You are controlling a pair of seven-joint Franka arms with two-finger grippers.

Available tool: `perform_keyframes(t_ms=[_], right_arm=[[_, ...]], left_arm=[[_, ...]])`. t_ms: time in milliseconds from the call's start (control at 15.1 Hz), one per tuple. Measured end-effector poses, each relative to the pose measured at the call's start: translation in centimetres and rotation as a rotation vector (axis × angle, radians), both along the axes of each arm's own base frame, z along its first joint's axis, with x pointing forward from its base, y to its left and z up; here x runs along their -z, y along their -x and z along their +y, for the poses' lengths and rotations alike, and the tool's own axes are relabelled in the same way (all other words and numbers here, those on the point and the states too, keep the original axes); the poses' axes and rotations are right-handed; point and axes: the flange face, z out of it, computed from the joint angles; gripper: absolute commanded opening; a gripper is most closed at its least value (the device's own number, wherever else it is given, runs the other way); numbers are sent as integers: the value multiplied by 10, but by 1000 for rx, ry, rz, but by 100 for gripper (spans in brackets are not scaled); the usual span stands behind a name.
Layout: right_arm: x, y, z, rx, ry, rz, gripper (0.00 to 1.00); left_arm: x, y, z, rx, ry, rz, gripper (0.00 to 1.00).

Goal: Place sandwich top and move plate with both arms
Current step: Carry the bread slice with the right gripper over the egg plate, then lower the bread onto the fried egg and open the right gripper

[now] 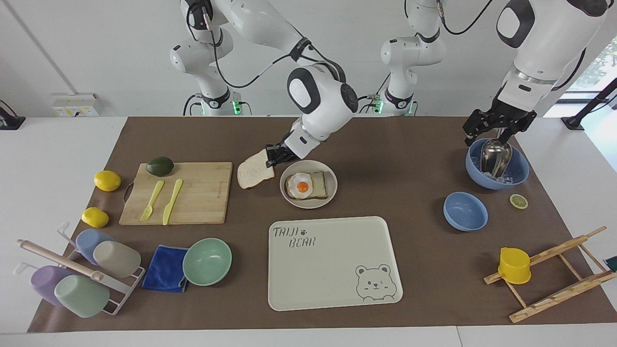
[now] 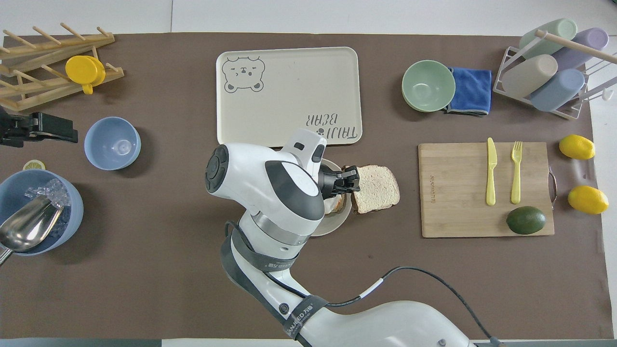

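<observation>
The sandwich top (image 1: 251, 172), a plain pale slice with a brown crust, hangs tilted in the air between the cutting board and the plate. My right gripper (image 1: 271, 157) is shut on the edge of the slice that faces the plate; the overhead view shows the same grip (image 2: 355, 179) on the slice (image 2: 378, 188). The plate (image 1: 308, 204) carries a bread slice with a fried egg (image 1: 303, 185); from above, my right arm covers most of the plate (image 2: 333, 225). My left gripper (image 1: 496, 127) waits open high up beside the small blue bowl, holding nothing.
Toward the right arm's end lies a cutting board (image 1: 197, 193) with a fork, a knife and an avocado. The bear tray (image 1: 332, 260) lies farther from the robots than the plate. A mint bowl (image 1: 207, 261), a small blue bowl (image 1: 465, 210) and an ice bowl with a scoop (image 1: 496, 166) also stand about.
</observation>
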Motion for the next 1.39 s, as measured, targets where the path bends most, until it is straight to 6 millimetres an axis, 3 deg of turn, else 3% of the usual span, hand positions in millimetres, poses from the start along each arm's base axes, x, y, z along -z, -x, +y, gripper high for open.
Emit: perform_keyframes(t_ms=[199,598,863,1395], right_arm=[[-3,2,7,-10,-2,-7,0],[-13,33,49,8,-63,-65,0],[-7,30,60,160,-184,-137,0],[-6,14,59,192,-255,-188,0]], left_arm=[[0,0,-1,2,0,0,100],[1,3,-6,12,-1,17,100],[0,3,-6,12,-1,17,100],[3,4,-2,5,-2,27,100]])
